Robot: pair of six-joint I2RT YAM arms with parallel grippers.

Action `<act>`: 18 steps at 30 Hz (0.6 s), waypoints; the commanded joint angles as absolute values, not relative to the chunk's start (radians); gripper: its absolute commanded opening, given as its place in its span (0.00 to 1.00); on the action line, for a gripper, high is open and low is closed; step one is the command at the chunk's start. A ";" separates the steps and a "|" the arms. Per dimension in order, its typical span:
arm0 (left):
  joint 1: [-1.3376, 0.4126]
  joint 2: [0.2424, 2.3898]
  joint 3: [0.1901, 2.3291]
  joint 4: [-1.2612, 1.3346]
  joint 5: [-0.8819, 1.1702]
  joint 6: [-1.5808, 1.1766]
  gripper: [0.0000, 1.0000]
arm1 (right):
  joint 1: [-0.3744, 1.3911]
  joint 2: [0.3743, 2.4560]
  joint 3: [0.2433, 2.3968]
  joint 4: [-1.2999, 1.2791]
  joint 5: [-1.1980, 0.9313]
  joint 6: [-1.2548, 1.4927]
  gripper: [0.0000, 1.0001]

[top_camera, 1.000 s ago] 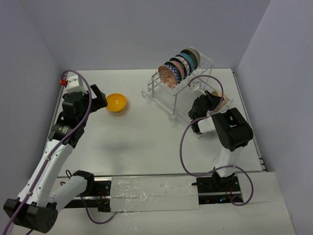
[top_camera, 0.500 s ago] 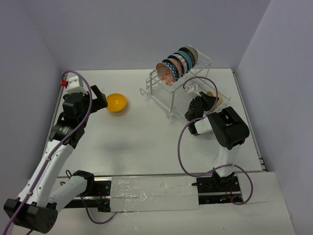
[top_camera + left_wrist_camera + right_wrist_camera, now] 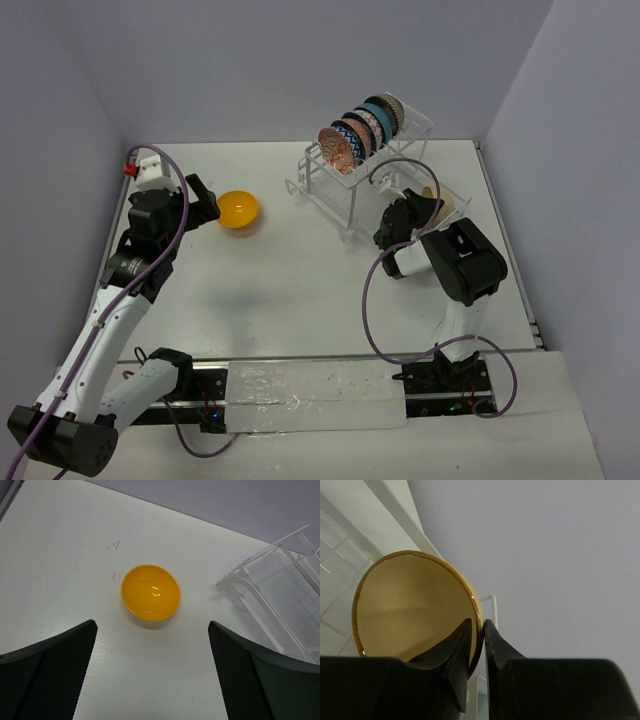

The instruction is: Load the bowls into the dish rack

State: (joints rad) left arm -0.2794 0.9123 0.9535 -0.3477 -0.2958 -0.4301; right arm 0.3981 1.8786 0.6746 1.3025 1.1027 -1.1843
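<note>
With the tan bowl (image 3: 410, 605) pinched only at its rim by the clenched right pincer (image 3: 476, 625), in the lower tier of the dish rack (image 3: 350, 200), it could be twisted loose or knocked against a wire if a slot is missed, while the orange bowl (image 3: 150, 592) is seen on the bench (image 3: 60, 540) under the released left pincer (image 3: 152, 625).

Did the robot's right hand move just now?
Yes. The right hand, pinching the tan bowl, has slid left, away from the table's right edge, while the yellow bowl stayed put.
</note>
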 commanded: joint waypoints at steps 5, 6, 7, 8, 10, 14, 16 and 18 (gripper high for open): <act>-0.284 0.891 0.954 -0.307 -0.305 -0.411 0.99 | 0.471 1.956 0.644 1.253 1.107 -1.128 0.28; -0.284 0.891 0.954 -0.307 -0.305 -0.411 0.99 | 0.482 1.957 0.643 1.244 1.114 -1.111 0.29; -0.284 0.891 0.954 -0.308 -0.305 -0.411 0.99 | 0.488 1.960 0.641 1.236 1.114 -1.103 0.30; -0.284 0.890 0.954 -0.307 -0.305 -0.411 0.99 | 0.494 1.960 0.638 1.232 1.114 -1.098 0.32; -0.282 0.890 0.954 -0.307 -0.305 -0.411 0.99 | 0.506 1.970 0.637 1.229 1.117 -1.094 0.35; -0.282 0.887 0.954 -0.307 -0.305 -0.411 0.99 | 0.523 1.968 0.630 1.229 1.114 -1.088 0.36; -0.282 0.888 0.954 -0.308 -0.305 -0.411 0.99 | 0.528 1.964 0.629 1.224 1.109 -1.081 0.37; -0.284 0.888 0.954 -0.305 -0.305 -0.411 0.99 | 0.528 1.965 0.630 1.218 1.109 -1.080 0.34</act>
State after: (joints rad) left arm -0.2794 0.9112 0.9531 -0.3473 -0.2958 -0.4301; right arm 0.5060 1.9099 0.6613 1.3193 1.1755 -1.1717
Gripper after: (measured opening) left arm 0.988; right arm 0.360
